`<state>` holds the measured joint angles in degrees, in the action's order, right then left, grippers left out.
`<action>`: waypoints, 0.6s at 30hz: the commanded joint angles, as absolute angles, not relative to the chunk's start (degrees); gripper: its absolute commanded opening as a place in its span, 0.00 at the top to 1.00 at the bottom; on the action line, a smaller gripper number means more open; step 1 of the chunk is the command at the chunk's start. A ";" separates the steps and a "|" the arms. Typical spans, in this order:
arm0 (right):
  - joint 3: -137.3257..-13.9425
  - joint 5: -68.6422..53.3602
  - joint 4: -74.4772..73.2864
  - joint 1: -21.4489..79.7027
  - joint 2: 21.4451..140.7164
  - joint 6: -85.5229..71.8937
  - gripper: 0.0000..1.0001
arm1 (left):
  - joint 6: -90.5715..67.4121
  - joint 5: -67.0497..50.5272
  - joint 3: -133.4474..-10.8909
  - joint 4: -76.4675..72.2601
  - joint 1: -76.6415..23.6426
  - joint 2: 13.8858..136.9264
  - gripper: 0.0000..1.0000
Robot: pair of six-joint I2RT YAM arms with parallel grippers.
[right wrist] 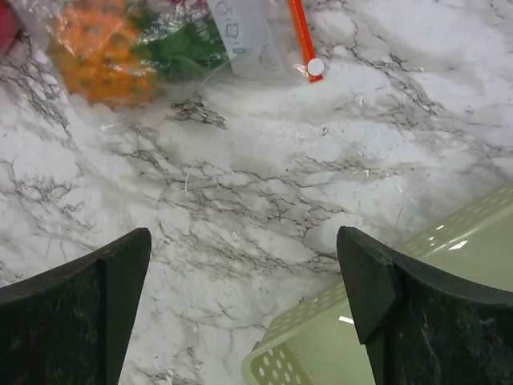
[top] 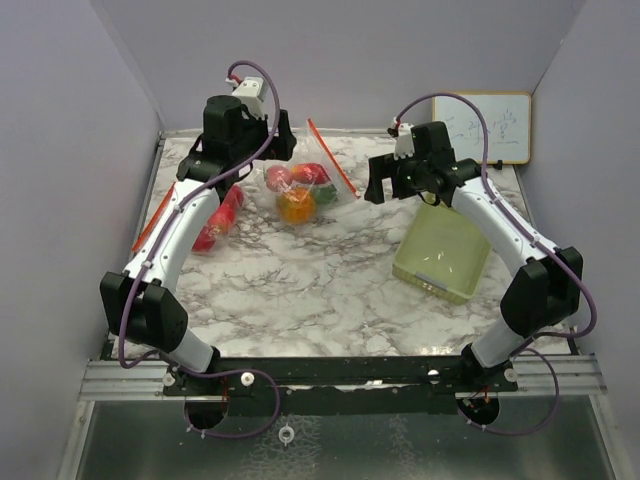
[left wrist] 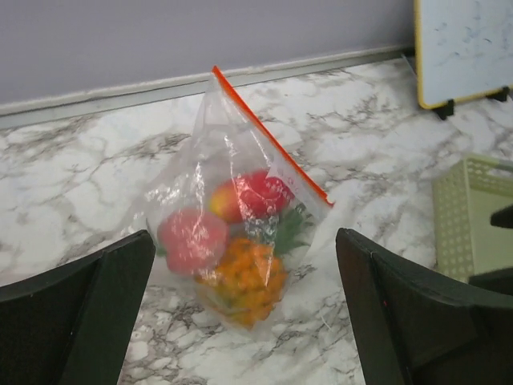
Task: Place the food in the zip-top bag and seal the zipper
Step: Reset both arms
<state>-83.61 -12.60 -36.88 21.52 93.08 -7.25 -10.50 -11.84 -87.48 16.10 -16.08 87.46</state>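
A clear zip-top bag [top: 300, 190] lies at the back middle of the marble table. It holds a pink peach [left wrist: 192, 239], a red fruit [left wrist: 260, 192] and an orange-yellow pineapple [left wrist: 244, 277] with green leaves [right wrist: 176, 44]. Its orange zipper strip [left wrist: 272, 140] runs along the bag's right edge, with a white slider [right wrist: 315, 66] at one end. My left gripper [left wrist: 243, 265] is open and empty, above the table just short of the bag. My right gripper [right wrist: 240, 241] is open and empty, over bare marble between the bag and the basket.
A pale yellow-green mesh basket [top: 442, 250] stands at the right. More red food [top: 222, 218] lies by the left arm, with another orange strip [top: 150, 225] beside it. A small whiteboard [top: 495, 125] leans on the back right wall.
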 commanded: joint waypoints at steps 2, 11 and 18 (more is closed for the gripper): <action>-86.86 -11.89 -37.62 21.42 92.57 -8.23 0.01 | -21.18 13.14 -91.35 25.95 -15.66 89.85 0.01; -87.33 -11.44 -37.90 21.45 93.43 -8.77 0.01 | -23.49 31.05 -91.50 30.25 -15.82 91.90 0.01; -88.64 -10.16 -38.01 21.43 94.32 -8.89 0.01 | -22.40 29.17 -92.86 30.62 -15.81 94.22 0.01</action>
<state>-86.13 -12.34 -37.58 21.52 93.32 -8.40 -22.70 26.87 -91.26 29.63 -15.92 92.47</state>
